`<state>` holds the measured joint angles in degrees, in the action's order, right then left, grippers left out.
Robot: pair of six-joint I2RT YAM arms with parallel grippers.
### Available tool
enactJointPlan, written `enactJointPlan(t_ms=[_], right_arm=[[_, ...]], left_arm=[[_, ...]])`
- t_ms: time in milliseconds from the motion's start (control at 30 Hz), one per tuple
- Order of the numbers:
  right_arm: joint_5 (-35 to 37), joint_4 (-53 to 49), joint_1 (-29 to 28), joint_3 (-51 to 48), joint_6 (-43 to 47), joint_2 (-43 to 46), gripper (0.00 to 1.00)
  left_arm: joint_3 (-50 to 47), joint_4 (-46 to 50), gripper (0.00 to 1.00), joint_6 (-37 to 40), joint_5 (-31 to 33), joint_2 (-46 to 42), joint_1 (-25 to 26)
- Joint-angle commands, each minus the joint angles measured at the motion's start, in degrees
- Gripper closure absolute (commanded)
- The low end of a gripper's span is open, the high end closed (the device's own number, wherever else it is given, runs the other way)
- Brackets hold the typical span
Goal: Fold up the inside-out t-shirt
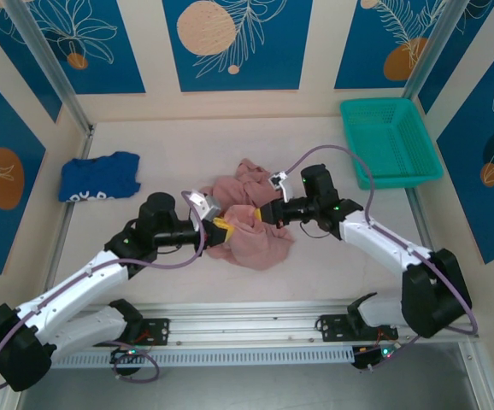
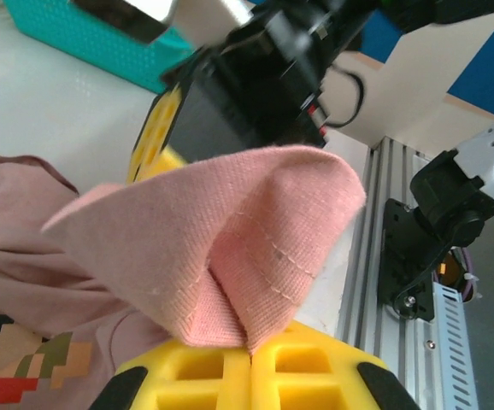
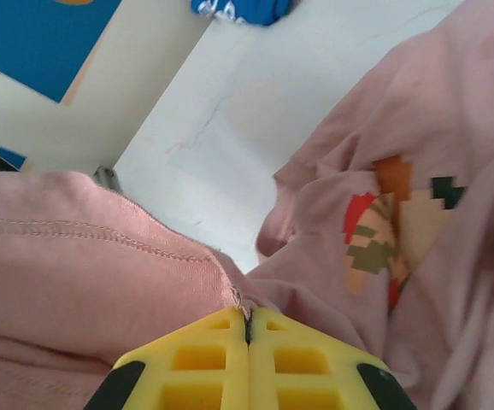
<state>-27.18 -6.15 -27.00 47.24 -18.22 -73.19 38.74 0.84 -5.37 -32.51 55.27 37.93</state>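
top external: inside-out t-shirt (image 1: 251, 226) lies bunched in a heap at the middle of the surface (image 1: 170, 149), between the arms. left gripper (image 1: 220, 231) and right gripper (image 1: 262, 213) are each pinched tight on a stitched fabric edge, close together. no fold made; flattening and all folds judged outstanding. collar, sleeves and under-layers are indistinguishable within the crumple.

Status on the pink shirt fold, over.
Left gripper shut on pink t-shirt. Right gripper shut on it too. Shirt crumpled mid-table, not folded. Blue garment, teal basket off to sides, nothing blocking.
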Motion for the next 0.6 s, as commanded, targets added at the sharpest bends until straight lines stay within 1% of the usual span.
enactJointPlan(t_ms=[0,133,333,567], right_arm=[[8.4,-7.7,0.5,1.8,3.4,6.3,1.0],[17.1,-12.7,-0.4,2.0,4.8,11.2,1.0],[25.3,-16.8,-2.2,3.6,4.4,12.9,1.0],[31.2,-18.4,-6.3,6.5,0.9,10.1,1.0]], left_arm=[[-1.6,-1.2,1.0,1.6,1.4,0.7,-0.4],[-2.5,-2.7,1.0,1.7,2.3,3.3,-0.2],[-2.9,-4.4,1.0,2.3,4.2,8.2,0.0],[-4.7,-6.8,0.88,2.5,6.9,14.0,0.5]])
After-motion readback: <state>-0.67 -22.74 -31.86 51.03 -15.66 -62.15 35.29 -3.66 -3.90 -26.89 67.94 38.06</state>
